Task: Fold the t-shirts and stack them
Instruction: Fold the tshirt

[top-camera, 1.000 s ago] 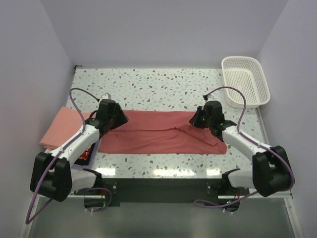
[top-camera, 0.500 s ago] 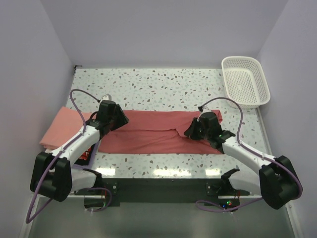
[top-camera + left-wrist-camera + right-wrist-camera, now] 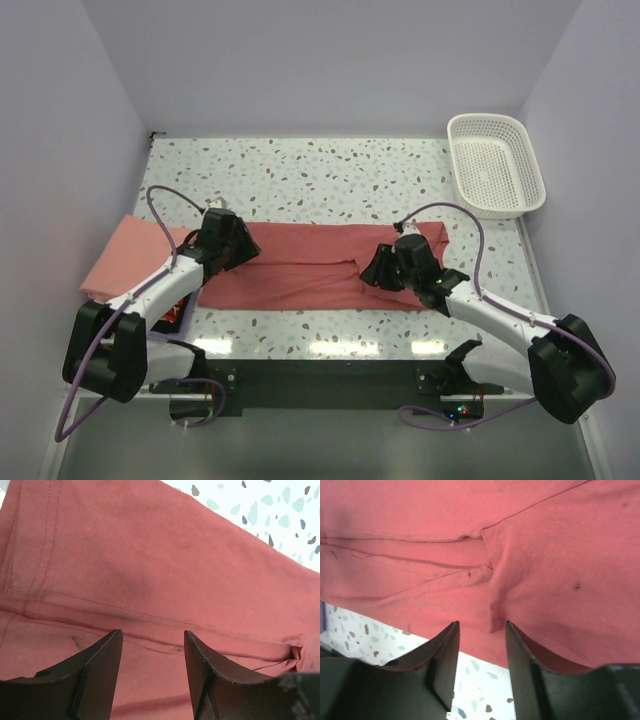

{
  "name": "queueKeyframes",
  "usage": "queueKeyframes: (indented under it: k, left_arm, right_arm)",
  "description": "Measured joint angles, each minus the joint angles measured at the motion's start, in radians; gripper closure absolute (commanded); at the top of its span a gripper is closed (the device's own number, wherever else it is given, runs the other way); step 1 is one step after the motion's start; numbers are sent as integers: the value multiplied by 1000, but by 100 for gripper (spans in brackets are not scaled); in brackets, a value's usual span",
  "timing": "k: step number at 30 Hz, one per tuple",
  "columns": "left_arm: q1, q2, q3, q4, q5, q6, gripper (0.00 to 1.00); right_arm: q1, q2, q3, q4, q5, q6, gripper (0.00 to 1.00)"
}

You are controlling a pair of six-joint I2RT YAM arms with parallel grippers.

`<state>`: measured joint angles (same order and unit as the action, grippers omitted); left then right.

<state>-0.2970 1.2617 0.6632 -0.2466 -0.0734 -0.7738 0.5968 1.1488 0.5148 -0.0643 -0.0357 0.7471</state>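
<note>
A brick-red t-shirt lies as a long folded band across the middle of the table, its right end doubled over with a loose flap. My left gripper hovers over the band's left end, open with only cloth below the fingers. My right gripper is low over the shirt's near edge, right of centre. Its jaws stand apart, with the tip of the flap just beyond the fingertips. A salmon-pink folded t-shirt rests at the table's left edge, partly under the left arm.
A white lattice basket sits at the back right corner. Something dark and red shows under the left arm near the front edge. Speckled tabletop stretches behind the shirt, with walls close on three sides.
My right gripper has moved left and toward the near edge across the shirt's right end, then opened its jaws. The shirt's right end now lies shorter. The left arm has barely shifted.
</note>
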Motion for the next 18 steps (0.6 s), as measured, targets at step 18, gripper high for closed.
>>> queueKeyframes:
  k: [18]
  left_arm:
    - [-272, 111, -29, 16, -88, -20, 82]
  right_arm:
    - [-246, -24, 94, -296, 200, -6, 51]
